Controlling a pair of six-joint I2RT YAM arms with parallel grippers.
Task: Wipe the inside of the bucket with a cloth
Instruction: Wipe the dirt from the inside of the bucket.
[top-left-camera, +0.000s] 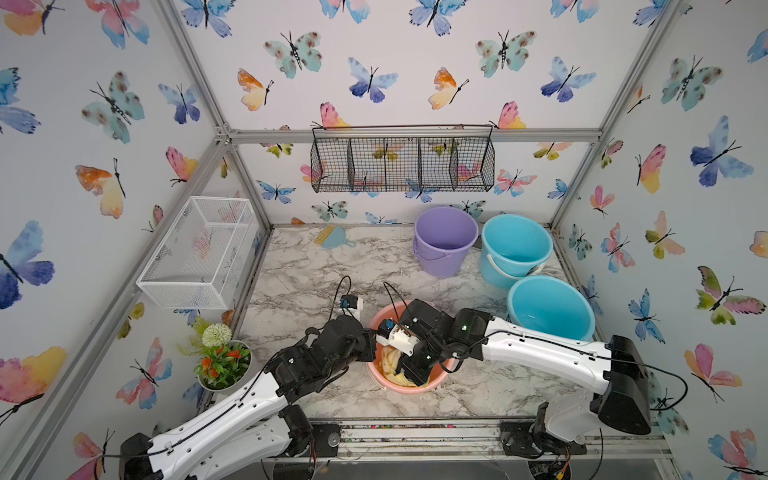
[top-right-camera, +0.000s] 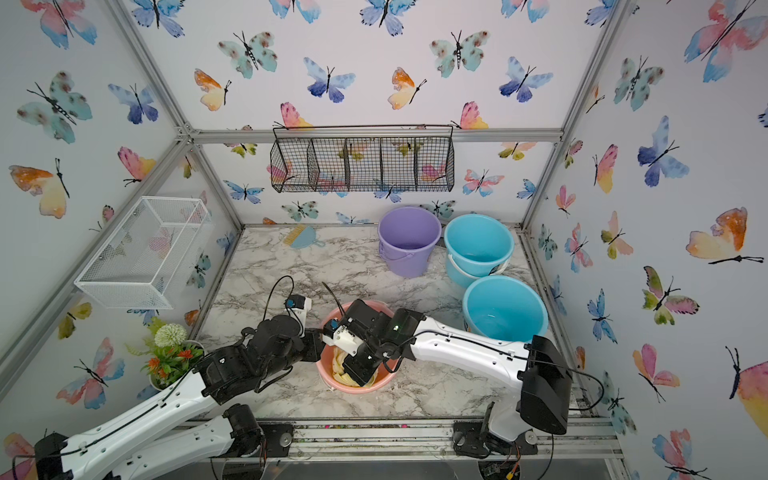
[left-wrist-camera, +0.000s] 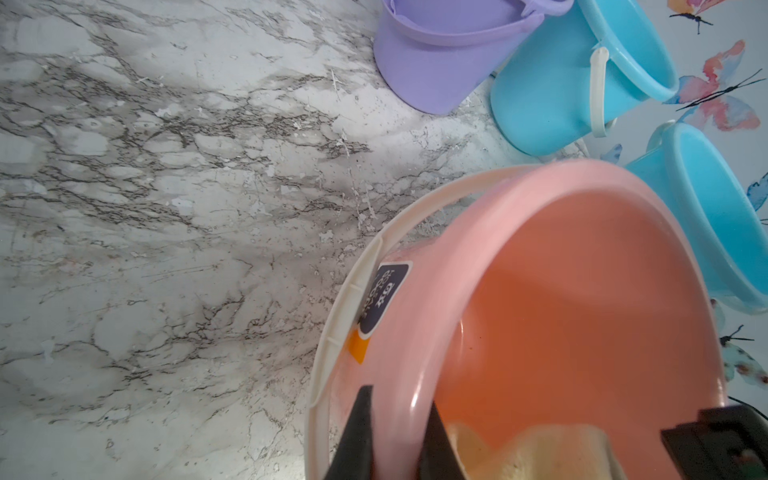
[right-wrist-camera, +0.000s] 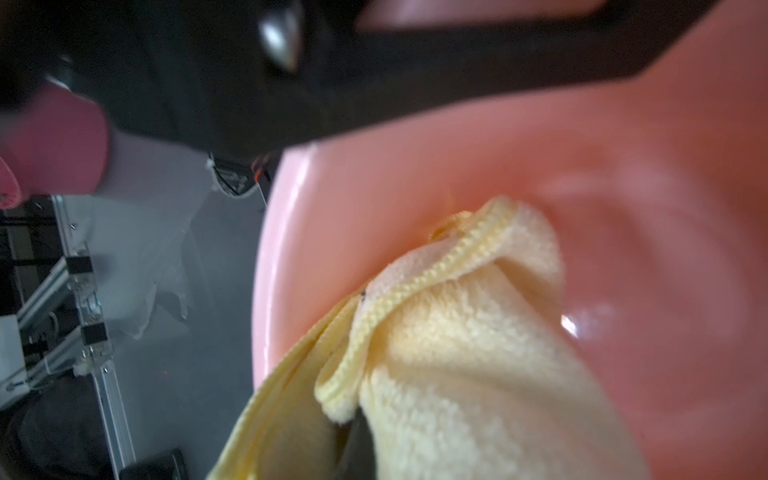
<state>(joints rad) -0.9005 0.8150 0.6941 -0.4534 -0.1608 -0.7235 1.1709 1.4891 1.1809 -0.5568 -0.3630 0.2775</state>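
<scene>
Spotting bucket (top-left-camera: 399, 388) sitting front-centre on table (top-left-camera: 332, 266), cloth (top-left-camera: 390, 361) lying inside. Catching left gripper (left-wrist-camera: 397, 405) straddling bucket's left rim, right gripper (top-left-camera: 413, 374) reaching down inside, onto cloth. Finding back bucket (top-left-camera: 444, 241) standing rear right, corner bucket (top-left-camera: 515, 249) just right of it, side bucket (top-left-camera: 548, 307) just in front, along right edge. Noting dustpan (top-left-camera: 334, 239) lying at back, left of back bucket. Seeing wire rack (top-left-camera: 403, 164) hanging on rear wall above, mesh basket (top-left-camera: 199, 253) hanging on left wall, potted plant (top-left-camera: 222, 361) standing left of table, near front.

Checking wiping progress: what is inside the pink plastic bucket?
A pale yellow terry cloth, against the pink plastic bucket's inner wall, with the right gripper shut on it. The floor beneath cloth and gripper is hidden.
</scene>
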